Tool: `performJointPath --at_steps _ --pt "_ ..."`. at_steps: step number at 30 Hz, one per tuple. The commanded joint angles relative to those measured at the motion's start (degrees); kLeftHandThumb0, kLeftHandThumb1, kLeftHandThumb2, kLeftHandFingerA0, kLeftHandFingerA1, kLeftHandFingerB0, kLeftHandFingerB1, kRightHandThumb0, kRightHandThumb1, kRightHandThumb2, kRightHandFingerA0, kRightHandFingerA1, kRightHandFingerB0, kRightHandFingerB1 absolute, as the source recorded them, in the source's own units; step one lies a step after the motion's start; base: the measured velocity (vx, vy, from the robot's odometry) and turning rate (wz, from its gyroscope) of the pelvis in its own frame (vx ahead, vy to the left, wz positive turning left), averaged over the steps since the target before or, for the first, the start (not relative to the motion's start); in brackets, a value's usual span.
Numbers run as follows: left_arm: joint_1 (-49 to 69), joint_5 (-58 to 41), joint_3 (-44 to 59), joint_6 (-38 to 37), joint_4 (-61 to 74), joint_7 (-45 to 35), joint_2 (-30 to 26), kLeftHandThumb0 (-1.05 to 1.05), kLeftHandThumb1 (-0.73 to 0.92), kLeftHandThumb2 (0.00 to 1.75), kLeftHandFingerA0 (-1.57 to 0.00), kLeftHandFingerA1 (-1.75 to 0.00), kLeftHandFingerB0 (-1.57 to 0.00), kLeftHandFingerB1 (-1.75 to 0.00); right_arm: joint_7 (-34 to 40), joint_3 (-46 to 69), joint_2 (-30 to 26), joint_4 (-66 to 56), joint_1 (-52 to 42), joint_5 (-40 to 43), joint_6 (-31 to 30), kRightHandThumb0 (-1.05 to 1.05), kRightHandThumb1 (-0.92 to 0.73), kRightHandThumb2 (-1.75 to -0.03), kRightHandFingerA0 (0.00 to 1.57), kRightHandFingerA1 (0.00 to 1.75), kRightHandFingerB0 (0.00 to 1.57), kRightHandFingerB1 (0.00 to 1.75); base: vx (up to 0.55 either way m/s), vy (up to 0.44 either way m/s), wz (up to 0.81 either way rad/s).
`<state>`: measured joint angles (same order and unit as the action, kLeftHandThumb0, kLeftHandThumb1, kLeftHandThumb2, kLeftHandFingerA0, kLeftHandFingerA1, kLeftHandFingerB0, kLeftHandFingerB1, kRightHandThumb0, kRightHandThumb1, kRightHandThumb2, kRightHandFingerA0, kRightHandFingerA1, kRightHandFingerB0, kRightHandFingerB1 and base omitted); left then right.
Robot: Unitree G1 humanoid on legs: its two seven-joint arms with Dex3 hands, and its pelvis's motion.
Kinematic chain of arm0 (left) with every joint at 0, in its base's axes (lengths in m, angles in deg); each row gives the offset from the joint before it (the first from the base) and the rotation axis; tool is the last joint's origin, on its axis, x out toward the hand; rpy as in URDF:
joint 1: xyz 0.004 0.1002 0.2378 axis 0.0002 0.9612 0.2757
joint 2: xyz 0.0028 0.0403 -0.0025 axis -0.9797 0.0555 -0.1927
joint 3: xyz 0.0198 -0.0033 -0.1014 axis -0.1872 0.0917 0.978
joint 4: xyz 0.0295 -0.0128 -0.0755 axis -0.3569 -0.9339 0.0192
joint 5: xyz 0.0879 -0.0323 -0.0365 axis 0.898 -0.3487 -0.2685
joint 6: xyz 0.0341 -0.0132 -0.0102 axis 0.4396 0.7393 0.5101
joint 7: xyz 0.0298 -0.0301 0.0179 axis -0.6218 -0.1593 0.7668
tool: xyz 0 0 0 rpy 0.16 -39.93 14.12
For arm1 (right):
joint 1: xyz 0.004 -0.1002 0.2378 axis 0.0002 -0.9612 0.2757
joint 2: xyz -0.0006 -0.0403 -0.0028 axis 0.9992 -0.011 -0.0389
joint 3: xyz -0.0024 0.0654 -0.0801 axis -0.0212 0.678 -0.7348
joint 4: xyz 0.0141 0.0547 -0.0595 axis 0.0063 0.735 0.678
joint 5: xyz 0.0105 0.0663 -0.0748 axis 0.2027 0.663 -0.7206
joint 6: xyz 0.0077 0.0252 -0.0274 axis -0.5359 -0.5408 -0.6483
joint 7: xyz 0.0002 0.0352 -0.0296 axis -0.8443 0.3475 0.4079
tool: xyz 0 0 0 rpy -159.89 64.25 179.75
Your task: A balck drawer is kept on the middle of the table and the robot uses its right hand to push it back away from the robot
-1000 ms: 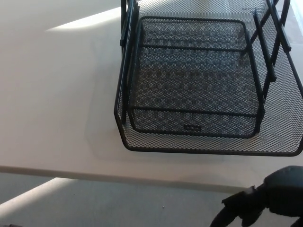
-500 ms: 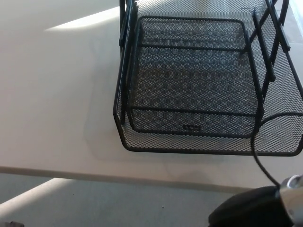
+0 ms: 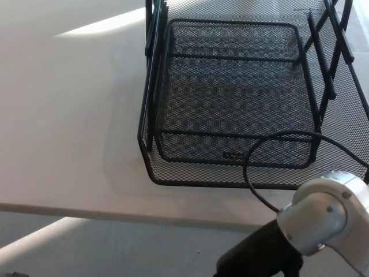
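The black wire-mesh drawer (image 3: 236, 104) rests on the white table (image 3: 69, 115), right of centre, and its front rim lies close to the table's near edge. My right arm enters from the bottom right with a silver wrist joint (image 3: 326, 214). Below and left of that joint, the black right hand (image 3: 259, 255) hangs in front of the table edge, beneath the drawer's front rim and apart from it. The hand shows only as a dark shape, partly cut off by the picture's bottom edge. My left hand does not show.
A thin black cable (image 3: 248, 173) from the arm loops up over the drawer's front right corner. The table's near edge (image 3: 115, 212) runs across the lower picture, with grey floor (image 3: 115, 248) below it. Bare white tabletop stretches to the drawer's left.
My right arm has come down and swung left into the picture, bringing the silver wrist and the cable loop over the drawer's front. The drawer has stayed where it was.
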<state>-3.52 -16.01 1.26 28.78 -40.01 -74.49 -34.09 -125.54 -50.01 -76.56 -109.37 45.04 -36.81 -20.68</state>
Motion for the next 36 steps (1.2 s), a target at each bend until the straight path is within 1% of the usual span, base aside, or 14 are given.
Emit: performJointPath --at_steps 1,3,4,6,12,18,19,21,26,29,31,32,35,36 --pt "0.1 1.0 -0.2 -1.7 -0.5 -0.8 -0.8 -0.56 0.75 0.63 -0.51 -0.39 -0.34 -0.33 -2.8 0.1 3.3 3.2 5.0 1.4 -7.2 -0.47 -0.78 -0.64 0.5 0.44 0.39 0.37 0.0 0.0 0.0" --pt "0.0 1.1 -0.3 -1.6 -0.6 -0.8 -0.9 -0.56 0.75 0.63 -0.49 -0.39 -0.32 -0.33 -3.0 0.8 4.1 4.5 6.8 1.4 -7.3 -0.46 -0.79 -0.64 0.51 0.45 0.41 0.37 0.0 0.0 0.0" --pt "0.0 1.1 -0.3 -1.8 -0.7 -0.8 -0.7 -0.58 0.71 0.63 -0.49 -0.39 -0.31 -0.33 -3.3 1.1 4.4 5.1 7.8 1.5 -7.6 -0.46 -0.79 -0.64 0.51 0.44 0.4 0.37 0.0 0.0 0.0" --pt "0.0 1.1 -0.3 -1.8 -0.7 -1.0 -0.8 -0.56 0.75 0.63 -0.5 -0.39 -0.34 -0.33 -3.8 1.5 4.7 6.1 9.4 1.4 -7.7 -0.47 -0.79 -0.64 0.5 0.43 0.4 0.37 0.0 0.0 0.0" --pt "-0.4 1.2 -0.3 -1.0 -0.8 -0.8 -0.5 -0.55 0.75 0.63 -0.51 -0.39 -0.34 -0.33 -5.1 3.6 5.3 10.1 14.8 1.4 -7.9 -0.46 -0.8 -0.64 0.5 0.43 0.38 0.36 0.0 0.0 0.0" --pt "-0.2 1.3 -0.3 -1.5 -0.7 -0.8 -0.7 -0.55 0.75 0.63 -0.51 -0.39 -0.34 -0.33 -4.6 3.6 4.7 14.7 16.3 -0.4 -6.8 -0.45 -0.8 -0.64 0.5 0.43 0.35 0.36 0.0 0.0 0.0" --pt "-0.1 1.3 -0.3 -1.6 -0.6 -0.8 -0.7 -0.56 0.75 0.63 -0.52 -0.39 -0.34 -0.33 -4.6 3.5 4.5 16.2 16.4 -0.9 -5.8 -0.44 -0.81 -0.64 0.51 0.44 0.32 0.35 0.0 0.0 0.0" --pt "-0.1 1.1 -0.2 -1.8 -0.7 -0.8 -0.7 -0.55 0.74 0.63 -0.52 -0.4 -0.35 -0.33 -4.5 3.2 4.5 18.0 16.6 -1.6 -4.8 -0.44 -0.81 -0.64 0.52 0.44 0.33 0.35 0.0 0.0 0.0" --pt "0.0 1.2 -0.2 -1.5 -0.7 -0.8 -0.6 -0.56 0.74 0.63 -0.51 -0.39 -0.35 -0.33 -2.4 2.2 4.7 26.5 16.3 -5.2 2.0 -0.44 -0.81 -0.64 0.51 0.46 0.36 0.38 0.0 0.0 0.0" --pt "0.0 1.4 -0.4 -1.6 -0.8 -0.7 -0.7 -0.56 0.75 0.63 -0.51 -0.39 -0.35 -0.33 -1.9 2.5 5.1 31.7 17.0 -6.6 4.8 -0.46 -0.81 -0.64 0.51 0.46 0.37 0.38 0.0 0.0 0.0" --pt "0.1 1.2 -0.2 -1.8 -0.9 -0.6 -0.6 -0.56 0.75 0.63 -0.53 -0.39 -0.36 -0.33 -1.0 3.1 5.6 35.9 17.8 -7.5 5.6 -0.47 -0.79 -0.64 0.53 0.46 0.38 0.37 0.0 0.0 0.0" --pt "0.1 1.2 -0.2 -1.8 -1.0 -0.6 -0.6 -0.56 0.74 0.63 -0.51 -0.39 -0.35 -0.33 -0.9 3.4 6.0 37.6 18.1 -7.7 6.2 -0.47 -0.79 -0.64 0.53 0.45 0.37 0.37 0.0 0.0 0.0" --pt "0.0 1.2 -0.2 -1.6 -1.3 -0.4 -0.5 -0.55 0.74 0.63 -0.51 -0.39 -0.35 -0.33 -0.2 4.7 7.1 44.0 19.1 -8.0 8.5 -0.47 -0.78 -0.63 0.55 0.46 0.37 0.38 0.0 0.0 0.0" --pt "0.0 1.2 -0.2 -1.6 -1.1 -0.5 -0.5 -0.55 0.75 0.63 -0.52 -0.4 -0.36 -0.33 0.2 5.0 7.4 45.9 19.4 -8.4 9.1 -0.48 -0.8 -0.64 0.56 0.45 0.4 0.37 0.0 0.0 0.0"
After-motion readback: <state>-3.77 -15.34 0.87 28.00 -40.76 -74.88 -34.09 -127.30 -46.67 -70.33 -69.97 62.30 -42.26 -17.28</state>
